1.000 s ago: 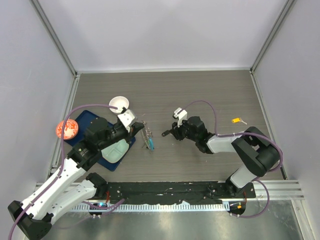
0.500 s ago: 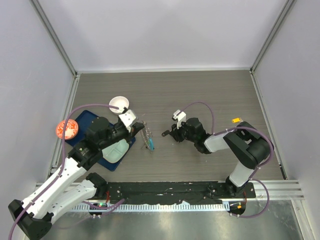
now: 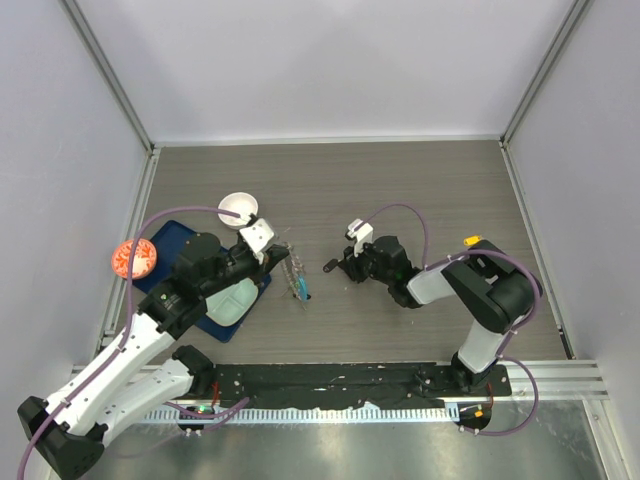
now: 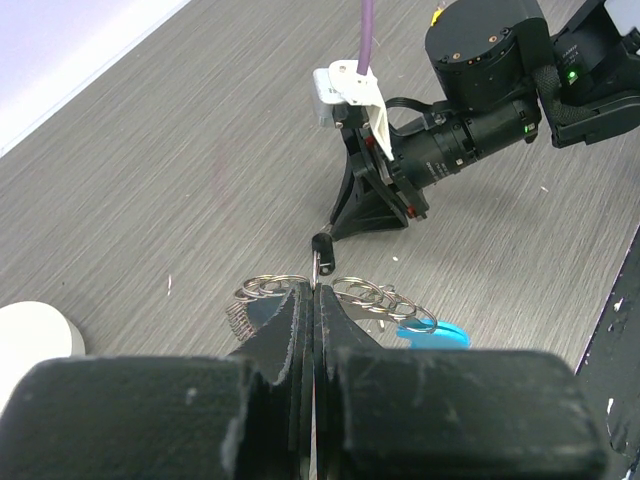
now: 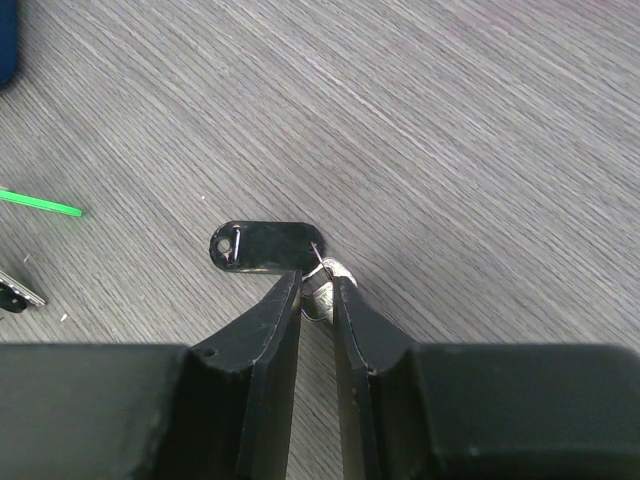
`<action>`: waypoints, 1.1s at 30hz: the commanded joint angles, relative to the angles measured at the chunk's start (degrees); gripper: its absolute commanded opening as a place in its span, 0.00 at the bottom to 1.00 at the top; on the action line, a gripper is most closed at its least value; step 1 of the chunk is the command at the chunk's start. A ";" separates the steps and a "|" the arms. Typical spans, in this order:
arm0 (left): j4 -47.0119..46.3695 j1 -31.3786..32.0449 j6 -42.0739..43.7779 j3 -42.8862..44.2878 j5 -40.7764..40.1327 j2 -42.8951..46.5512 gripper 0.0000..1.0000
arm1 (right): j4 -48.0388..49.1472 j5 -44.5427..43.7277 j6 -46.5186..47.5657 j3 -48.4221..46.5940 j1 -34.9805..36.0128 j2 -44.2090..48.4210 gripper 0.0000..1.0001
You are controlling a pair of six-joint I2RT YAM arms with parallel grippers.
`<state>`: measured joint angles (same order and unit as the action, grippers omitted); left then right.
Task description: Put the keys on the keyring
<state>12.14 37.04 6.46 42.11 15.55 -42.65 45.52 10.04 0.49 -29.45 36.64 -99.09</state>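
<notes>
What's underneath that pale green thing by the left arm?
A dark blue board lies under the pale green thing. The left arm crosses over both, hiding much of the board and anything else on it.

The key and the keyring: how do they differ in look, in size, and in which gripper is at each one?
The key is a single piece with a black plastic head; the keyring is a bunch of silver loops with a blue tag. The key is much smaller than the keyring. The right gripper is at the key's silver part but doesn't hold it yet; the left gripper pinches the keyring. Both are partly silver metal, and both sit at nearly closed jaws.
</notes>
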 commanded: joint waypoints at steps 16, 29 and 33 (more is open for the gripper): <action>-2.82 0.23 0.75 0.34 -0.61 -0.68 0.00 | 0.36 5.60 3.99 -0.87 -2.63 2.94 0.27; -2.74 0.23 1.01 0.34 -0.70 -1.38 0.00 | 0.10 7.54 4.61 -2.98 -2.81 -1.19 0.26; -2.74 0.32 0.92 0.34 -0.79 -1.38 0.00 | 0.10 7.53 4.87 -3.59 -2.89 -2.07 0.25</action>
<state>12.40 37.06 6.52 42.06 15.35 -44.18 44.14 16.95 4.32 -31.27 33.95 -100.22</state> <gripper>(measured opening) 0.011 0.261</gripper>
